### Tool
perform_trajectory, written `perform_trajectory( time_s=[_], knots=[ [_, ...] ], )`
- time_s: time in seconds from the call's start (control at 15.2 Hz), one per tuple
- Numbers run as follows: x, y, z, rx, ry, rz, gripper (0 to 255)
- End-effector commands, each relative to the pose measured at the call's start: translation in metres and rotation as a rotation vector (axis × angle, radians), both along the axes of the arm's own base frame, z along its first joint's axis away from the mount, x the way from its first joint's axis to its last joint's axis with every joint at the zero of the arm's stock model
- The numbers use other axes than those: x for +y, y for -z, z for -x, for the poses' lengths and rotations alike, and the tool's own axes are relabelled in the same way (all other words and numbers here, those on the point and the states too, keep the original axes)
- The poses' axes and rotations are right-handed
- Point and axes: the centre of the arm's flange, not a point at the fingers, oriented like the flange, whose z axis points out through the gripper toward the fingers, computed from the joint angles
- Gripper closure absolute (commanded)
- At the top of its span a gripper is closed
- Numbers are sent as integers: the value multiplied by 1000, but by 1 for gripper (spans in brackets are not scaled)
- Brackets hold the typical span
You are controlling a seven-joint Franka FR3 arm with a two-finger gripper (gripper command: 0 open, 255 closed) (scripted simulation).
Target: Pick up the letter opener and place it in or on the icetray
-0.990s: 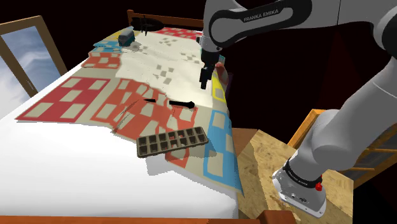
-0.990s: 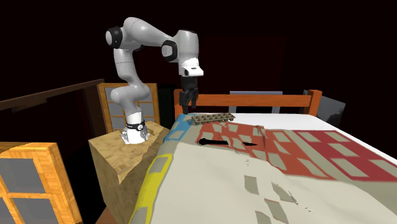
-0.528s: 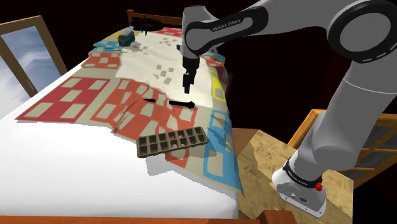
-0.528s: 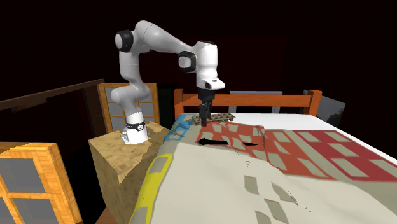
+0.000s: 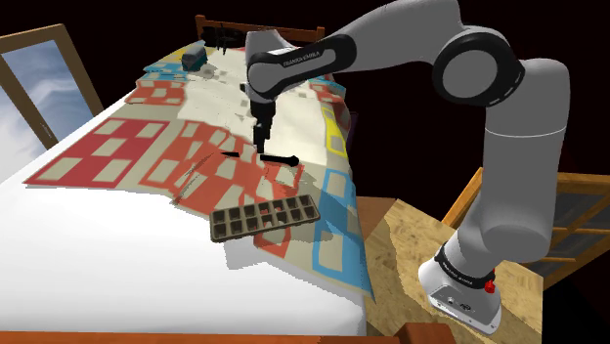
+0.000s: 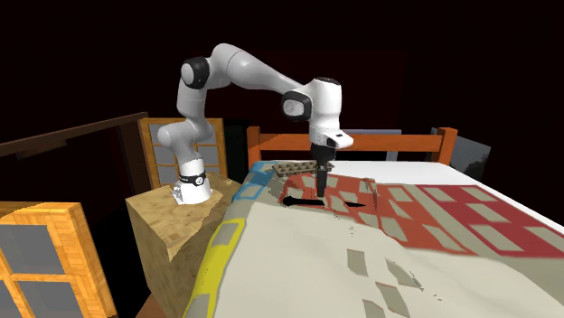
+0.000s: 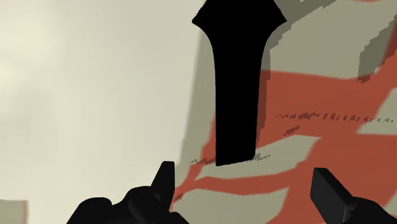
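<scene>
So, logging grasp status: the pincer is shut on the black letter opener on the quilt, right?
No. The pincer is open, fingers apart and clear of the black letter opener on the quilt; the wrist view shows it.

Reaches up from the shoulder view's lower right with the white, dark-jointed Franka arm [image 5: 508, 186], bends at a high elbow and stretches the forearm out to the left. Arches the same way in the second exterior view, from the base at the left over to the right. Points the all-black two-finger gripper [image 5: 258, 149] straight down from a bent wrist, low above the bed. Holds the black fingers [image 7: 164, 184] spread wide apart in the wrist view, tips level with each other, clasping nothing.
</scene>
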Motion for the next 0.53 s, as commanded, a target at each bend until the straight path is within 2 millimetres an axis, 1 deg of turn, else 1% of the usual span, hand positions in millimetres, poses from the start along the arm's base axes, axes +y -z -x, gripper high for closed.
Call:
perform_trajectory(
  time_s=[0.0, 0.46],
  knots=[
    [6, 11, -10, 2, -15, -3, 0],
    [7, 45, -9, 2, -15, -3, 0]
  ],
)
